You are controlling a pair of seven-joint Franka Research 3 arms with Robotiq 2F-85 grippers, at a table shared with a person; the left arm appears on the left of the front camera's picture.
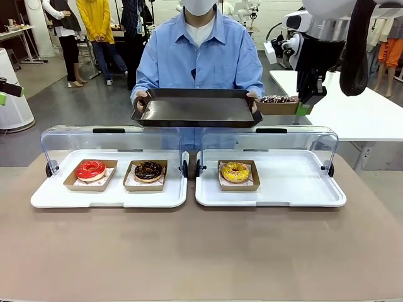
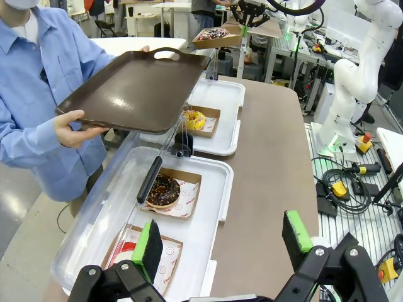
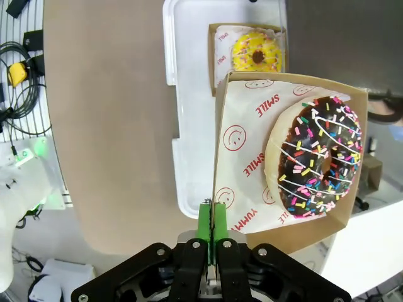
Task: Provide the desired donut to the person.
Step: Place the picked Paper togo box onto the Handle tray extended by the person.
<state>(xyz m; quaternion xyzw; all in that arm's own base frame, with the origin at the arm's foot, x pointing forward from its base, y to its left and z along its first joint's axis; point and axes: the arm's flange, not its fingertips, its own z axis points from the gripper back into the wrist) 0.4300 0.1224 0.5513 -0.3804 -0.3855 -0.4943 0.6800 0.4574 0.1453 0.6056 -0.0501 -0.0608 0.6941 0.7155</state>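
Observation:
The person (image 1: 200,56) in a light blue shirt stands at the far side and holds a dark serving tray (image 1: 197,108) level in both hands. My right gripper (image 3: 213,221) is shut on the edge of a cardboard tray (image 3: 252,145) that carries a chocolate donut with coloured sprinkles (image 3: 321,157). It hangs in the air just right of the serving tray (image 2: 138,88), level with its rim, and the sprinkled donut (image 1: 276,99) sits flat in its tray. My left gripper (image 2: 223,242) hovers open over the table's left end, nothing between its fingers.
Two white trays (image 1: 110,195) (image 1: 283,189) with raised clear lids lie on the brown table. They hold a red donut (image 1: 90,169), a chocolate donut (image 1: 148,170) and a yellow donut (image 1: 235,171), each in a cardboard tray. A white table (image 1: 359,113) stands at the right.

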